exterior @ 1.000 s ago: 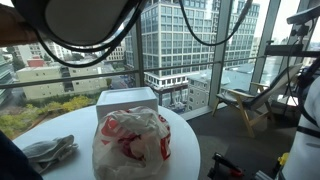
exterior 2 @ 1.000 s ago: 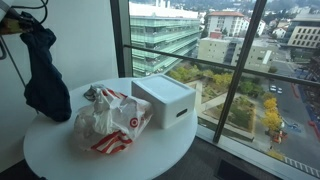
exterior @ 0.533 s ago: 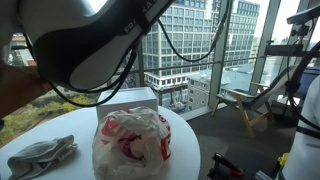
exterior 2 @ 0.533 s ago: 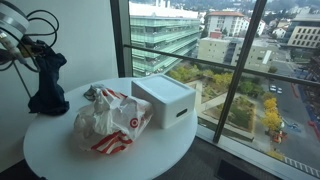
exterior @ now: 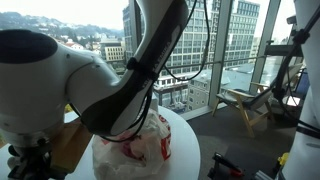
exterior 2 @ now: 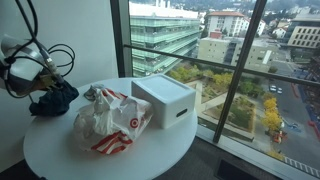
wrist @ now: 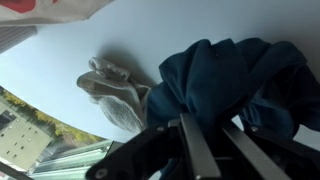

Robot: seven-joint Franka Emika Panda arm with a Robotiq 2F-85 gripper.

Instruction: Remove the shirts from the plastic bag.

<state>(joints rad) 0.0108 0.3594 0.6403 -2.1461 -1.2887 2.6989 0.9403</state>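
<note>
Claw (exterior 2: 40,86) opening on the dark blue shirt (exterior 2: 57,99). The shirt is bunched right under the fingertips and rests on the table (exterior 2: 60,150). It's a crumpled heap and we see no clear long axis. In the wrist view it bulges up and to the right, away from the claw (wrist: 205,128). Grey shirt (wrist: 115,92) lies just beside the blue one, off to one side of the claw, long axis diagonal across that view. Plastic bag (exterior 2: 108,120) sits near the claw but apart, between it and the white box (exterior 2: 165,100). We can't tell which way its mouth points. In an exterior view the arm (exterior: 60,70) blocks most of the frame: bag half hidden, claw only partly visible there. The wrist view crops the blue shirt at its right edge
</note>
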